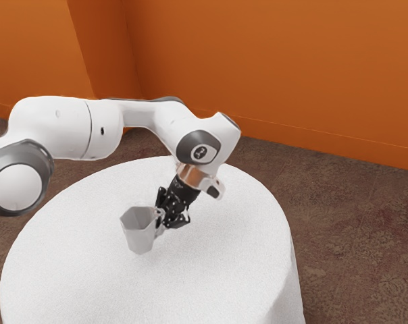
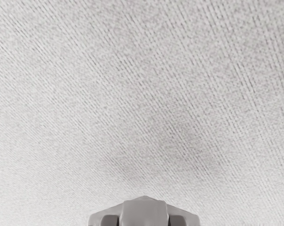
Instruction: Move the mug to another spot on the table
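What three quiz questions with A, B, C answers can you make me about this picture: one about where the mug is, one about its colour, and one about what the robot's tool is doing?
1. Where is the mug?
A. On the brown floor
B. At the round white table
C. On a shelf on the wall

2. What colour is the mug?
A. Grey
B. Red
C. Blue

3. What is the tool doing?
A. Hanging high up, far from the mug
B. Holding a spoon
C. Gripping the mug

Answers:
1 B: the exterior view shows the mug over the table's white top, right by the tool.
2 A: its walls look grey in the exterior view.
3 C: the black tool is closed on the mug's handle.
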